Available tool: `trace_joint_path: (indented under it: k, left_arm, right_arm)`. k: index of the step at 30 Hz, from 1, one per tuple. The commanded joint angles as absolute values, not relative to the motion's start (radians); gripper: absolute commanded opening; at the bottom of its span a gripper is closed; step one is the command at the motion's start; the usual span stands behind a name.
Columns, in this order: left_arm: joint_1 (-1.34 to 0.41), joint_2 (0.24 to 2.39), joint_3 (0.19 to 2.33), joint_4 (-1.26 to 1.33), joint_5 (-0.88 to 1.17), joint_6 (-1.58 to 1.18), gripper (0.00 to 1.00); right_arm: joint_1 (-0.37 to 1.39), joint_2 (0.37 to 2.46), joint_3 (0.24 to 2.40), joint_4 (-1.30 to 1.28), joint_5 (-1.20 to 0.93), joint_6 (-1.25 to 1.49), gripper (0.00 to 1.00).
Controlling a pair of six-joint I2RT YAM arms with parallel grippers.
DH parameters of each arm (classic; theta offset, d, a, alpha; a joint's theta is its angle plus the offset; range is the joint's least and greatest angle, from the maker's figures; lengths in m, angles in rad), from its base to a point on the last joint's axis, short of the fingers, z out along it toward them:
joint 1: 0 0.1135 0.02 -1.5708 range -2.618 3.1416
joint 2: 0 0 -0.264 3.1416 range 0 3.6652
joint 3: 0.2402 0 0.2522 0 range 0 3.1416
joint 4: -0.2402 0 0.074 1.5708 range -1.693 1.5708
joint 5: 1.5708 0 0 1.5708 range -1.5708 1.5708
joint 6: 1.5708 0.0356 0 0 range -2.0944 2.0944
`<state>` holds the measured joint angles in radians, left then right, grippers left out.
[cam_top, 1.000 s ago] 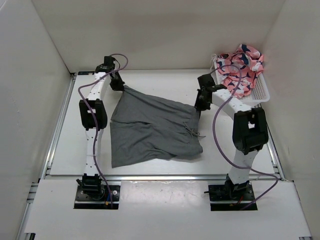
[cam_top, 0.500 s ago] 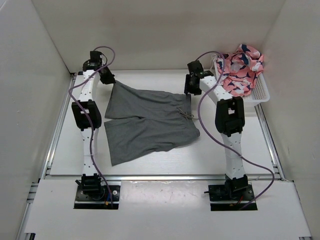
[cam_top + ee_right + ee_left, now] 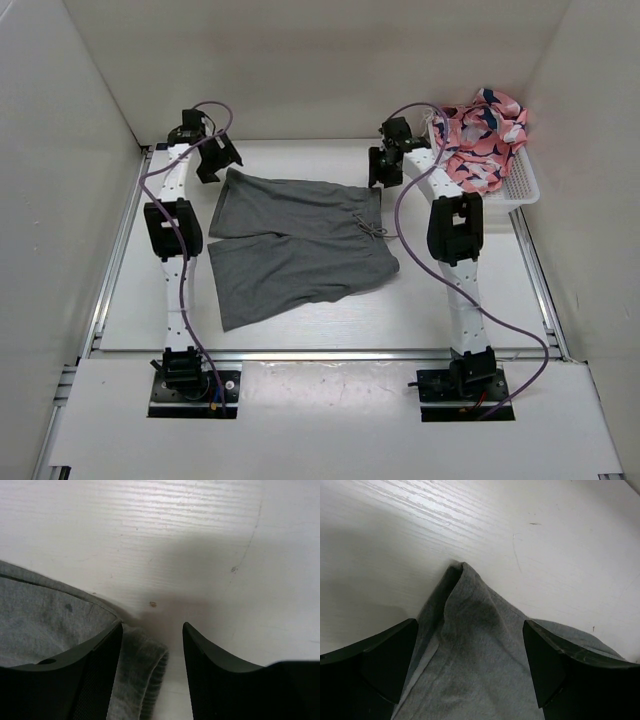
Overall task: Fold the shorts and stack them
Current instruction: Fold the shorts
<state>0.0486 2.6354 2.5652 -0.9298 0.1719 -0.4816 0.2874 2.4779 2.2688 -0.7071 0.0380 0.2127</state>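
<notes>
flat shorts [image 3: 300, 240], l gripper [image 3: 220, 160] wide, r gripper [image 3: 385, 172] half open

Both arms stretch far forward with elbows raised. The left gripper [image 3: 218, 160] hangs with jaws spread wide over the far left corner of the shorts [image 3: 300, 240]. The right gripper [image 3: 384, 170], jaws parted, straddles their far right corner.

This is a robot test lab. Plain white walls [image 3: 300, 70] stand around the left arm [image 3: 175, 235] and right arm [image 3: 457, 235]. Both are bolted to a white table [image 3: 130, 300] and trail purple cables [image 3: 396, 220].
</notes>
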Motion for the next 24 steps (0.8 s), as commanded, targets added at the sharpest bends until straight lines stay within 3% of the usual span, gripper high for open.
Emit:
trace_joint_path:
  k: [1,6,8,11,12,15,17,24]
  left_arm:
    - [0.044,2.663,2.585,-0.916,0.219,-0.46,0.98]
    - [0.044,2.717,2.605,-0.916,0.261,-0.48,0.99]
    - [0.044,2.727,2.605,-0.916,0.29,-0.48,0.94]
    - [0.044,2.727,2.617,-0.916,0.32,-0.469,0.79]
    - [0.035,2.727,2.617,-0.916,0.334,-0.469,0.53]
    - [0.035,2.727,2.617,-0.916,0.347,-0.46,0.1]
    - [0.035,2.712,2.617,-0.916,0.347,-0.46,0.1]
    - [0.035,2.608,2.595,-0.907,0.29,-0.469,0.1]
  right_arm:
    - [0.25,2.499,2.263,-0.718,-0.135,0.187,0.55]
    - [0.241,2.461,2.181,-0.663,-0.248,0.196,0.48]
    - [0.241,2.448,2.161,-0.654,-0.273,0.196,0.42]
    - [0.241,2.439,2.149,-0.653,-0.296,0.196,0.31]
    - [0.241,2.439,2.149,-0.653,-0.296,0.196,0.28]
    - [0.241,2.428,2.138,-0.653,-0.305,0.196,0.14]
    - [0.241,2.407,2.129,-0.653,-0.305,0.196,0.01]
    - [0.241,2.307,2.091,-0.609,-0.207,0.196,0.01]
